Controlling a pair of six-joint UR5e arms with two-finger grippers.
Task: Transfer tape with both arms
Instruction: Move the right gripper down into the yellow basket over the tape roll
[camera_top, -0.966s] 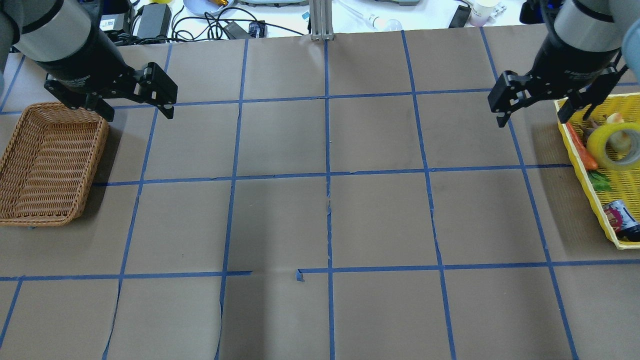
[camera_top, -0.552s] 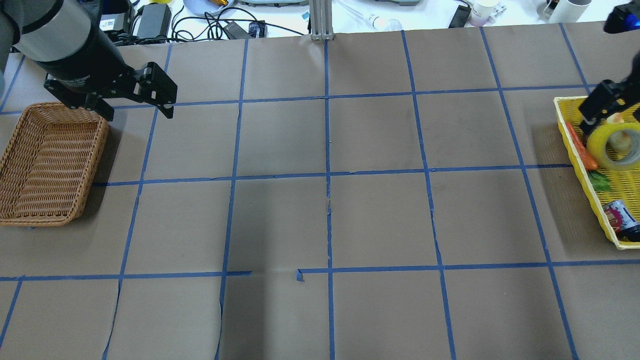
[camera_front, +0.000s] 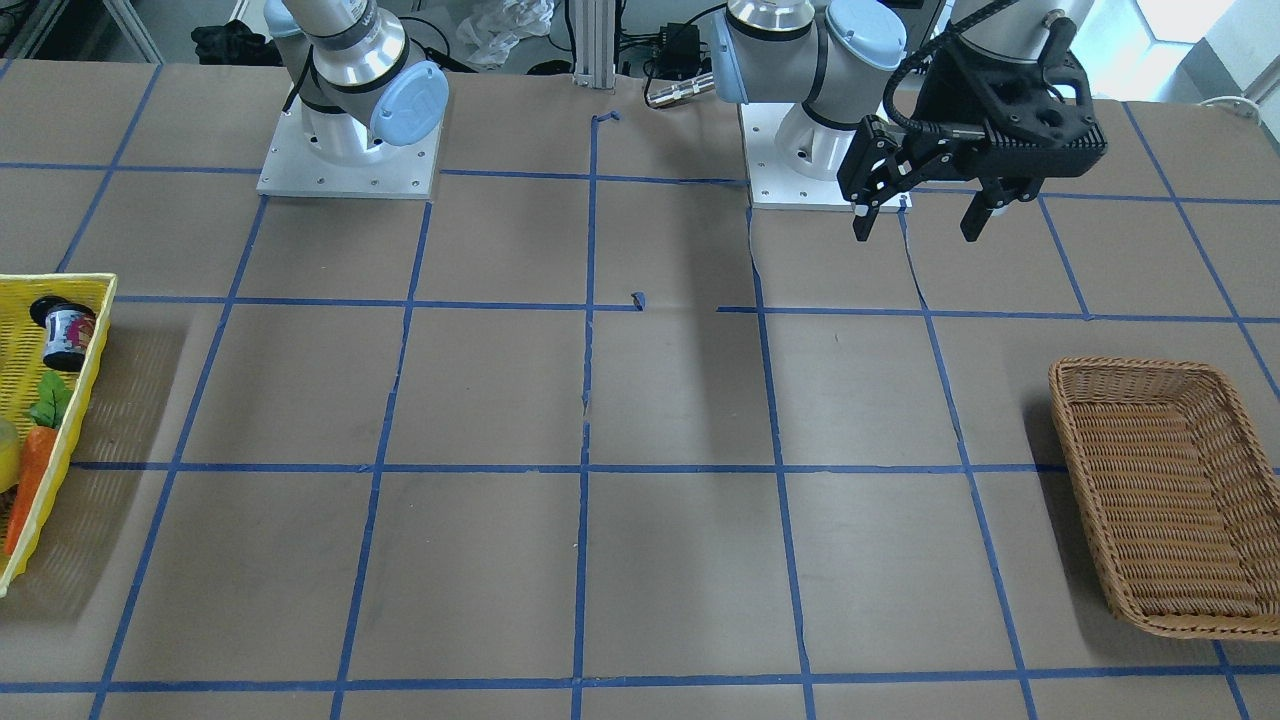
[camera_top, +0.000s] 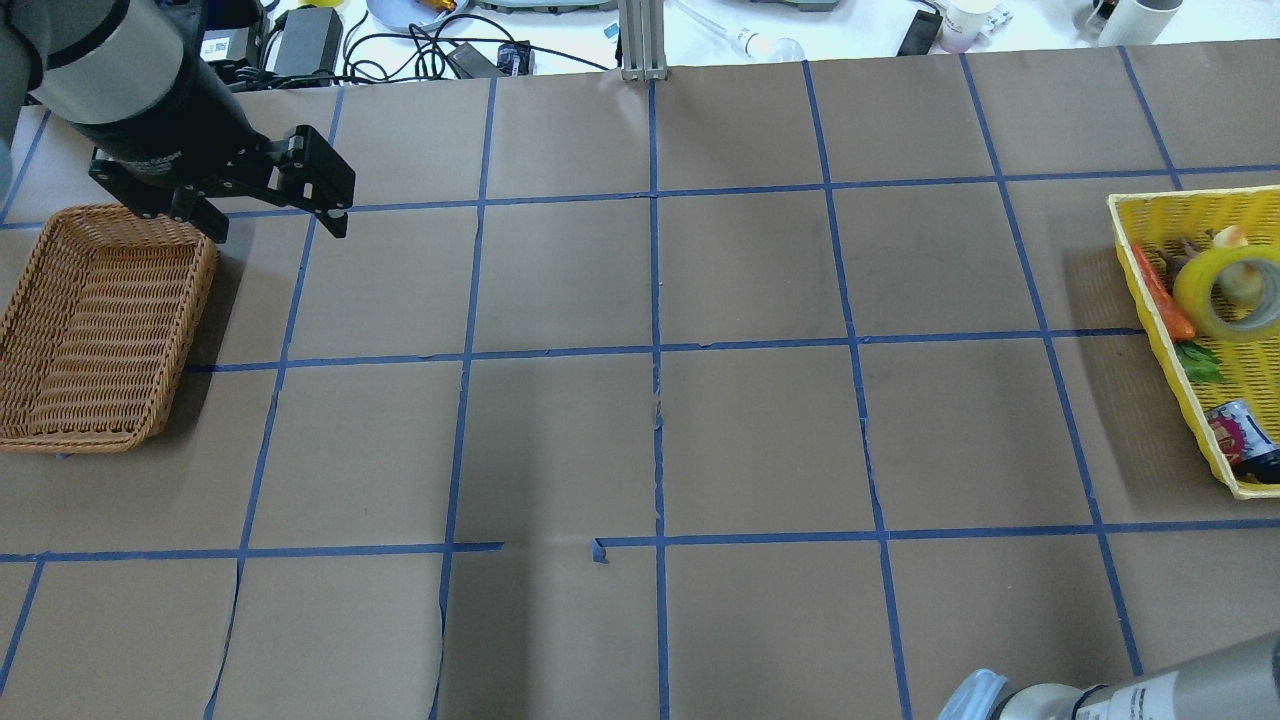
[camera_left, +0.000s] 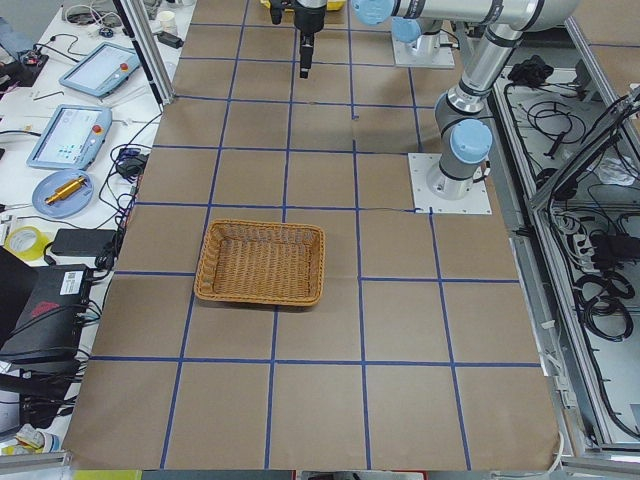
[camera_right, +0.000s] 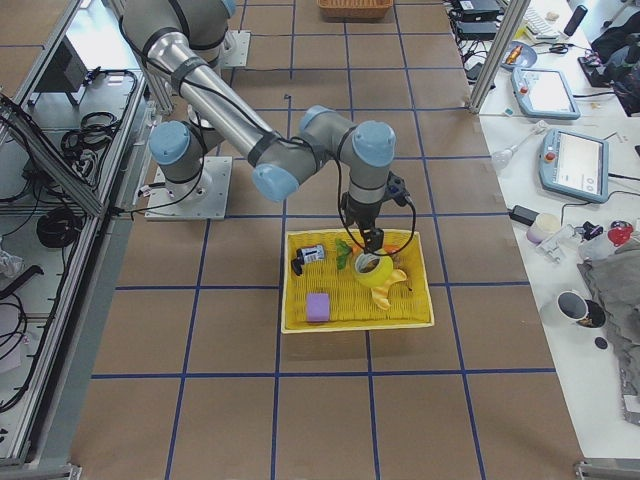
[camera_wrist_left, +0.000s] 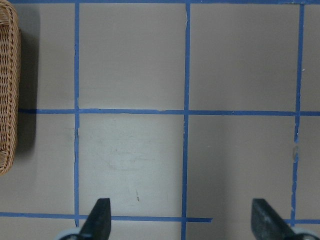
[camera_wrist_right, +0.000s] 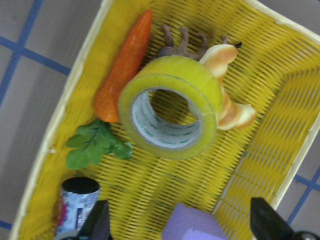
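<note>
Tape (camera_wrist_right: 170, 107) sits in yellow basket (camera_wrist_right: 280, 90) at counter's right edge, tilted, propped on an orange-white toy piece (camera_wrist_right: 232, 112), carrot (camera_wrist_right: 125, 65) just beside, hole facing up. Right gripper (camera_wrist_right: 182, 222) hangs over it, fingers spread, empty; tape lies ahead of the tips, not between. Left gripper (camera_front: 916, 230) released, by wicker basket (camera_top: 95, 320) at left edge, well apart from tape. Right fingers show only as tips; overhead view misses them

Under my right gripper (camera_right: 372, 240), jaws spread wide, the tape (camera_wrist_right: 170, 107) lies hemmed in the yellow basket (camera_wrist_right: 165, 185): carrot (camera_wrist_right: 125, 65) just beside one flank, curled orange pieces (camera_wrist_right: 227, 107) at the other, purple block (camera_wrist_right: 192, 225) near its lower edge. Its top and hollow core are uncovered. From there to the wicker basket (camera_top: 95, 320) the table (camera_top: 560, 450) lies flat and open.
</note>
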